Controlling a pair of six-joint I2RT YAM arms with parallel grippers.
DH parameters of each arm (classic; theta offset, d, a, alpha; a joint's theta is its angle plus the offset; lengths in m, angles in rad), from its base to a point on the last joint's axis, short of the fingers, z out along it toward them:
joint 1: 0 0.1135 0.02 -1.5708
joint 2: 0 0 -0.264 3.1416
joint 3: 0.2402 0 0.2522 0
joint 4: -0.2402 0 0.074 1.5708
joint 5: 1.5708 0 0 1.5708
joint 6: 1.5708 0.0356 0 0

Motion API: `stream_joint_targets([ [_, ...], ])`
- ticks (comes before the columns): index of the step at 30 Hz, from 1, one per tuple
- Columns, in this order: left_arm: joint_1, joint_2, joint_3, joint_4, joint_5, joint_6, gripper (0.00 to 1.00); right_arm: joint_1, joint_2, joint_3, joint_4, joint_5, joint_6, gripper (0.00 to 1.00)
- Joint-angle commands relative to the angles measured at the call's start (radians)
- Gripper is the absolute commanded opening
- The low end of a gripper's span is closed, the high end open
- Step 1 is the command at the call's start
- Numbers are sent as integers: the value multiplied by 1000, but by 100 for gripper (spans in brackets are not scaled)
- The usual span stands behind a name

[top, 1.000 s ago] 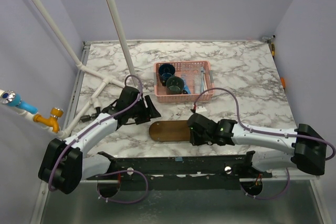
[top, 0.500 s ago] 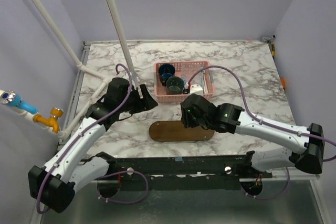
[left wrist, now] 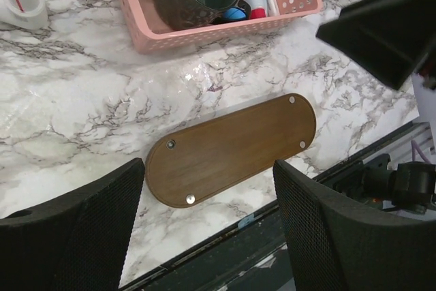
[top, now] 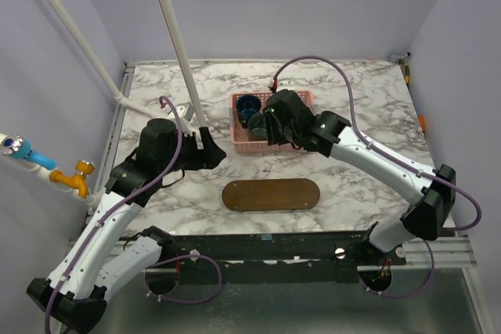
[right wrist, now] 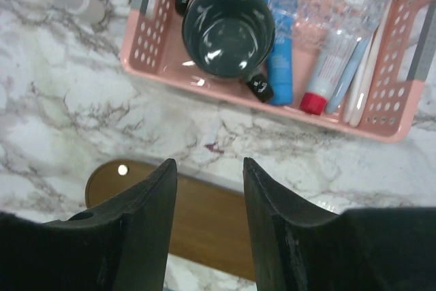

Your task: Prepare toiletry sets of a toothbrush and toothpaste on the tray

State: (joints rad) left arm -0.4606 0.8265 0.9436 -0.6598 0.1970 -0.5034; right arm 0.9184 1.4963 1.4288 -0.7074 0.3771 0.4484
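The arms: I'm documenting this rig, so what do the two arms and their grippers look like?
Both the left arm and right arm have white links joined by bulky black joint housings, with a thin purple cable looping along each. The left gripper and right gripper are black, with two broad fingers each; the left one's show a fine mesh-like texture.

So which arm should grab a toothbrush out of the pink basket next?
Probably the right. Its tool hangs open over the pink perforated plastic basket holding the slim white toothbrushes. The left tool sits off to the side, over the marble table.
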Motion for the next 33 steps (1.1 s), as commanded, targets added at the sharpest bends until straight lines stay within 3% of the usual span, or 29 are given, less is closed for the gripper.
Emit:
stream_joint_targets([
  [1, -5, -56, 12, -29, -37, 80, 78, -79, 92, 116, -30, -27, -73, 49],
  [7, -6, -117, -29, -21, -40, 130, 80, -155, 235, 293, -85, -14, -66, 52],
  [22, -6, -212, -134, 8, -47, 163, 87, -296, 502, 555, -131, 57, -25, 58],
  [24, -6, -215, -131, 6, -53, 163, 99, -316, 532, 579, -139, 48, -13, 58],
  [33, -6, -226, -130, 2, -71, 160, 99, -366, 634, 661, -159, -18, -2, 57],
])
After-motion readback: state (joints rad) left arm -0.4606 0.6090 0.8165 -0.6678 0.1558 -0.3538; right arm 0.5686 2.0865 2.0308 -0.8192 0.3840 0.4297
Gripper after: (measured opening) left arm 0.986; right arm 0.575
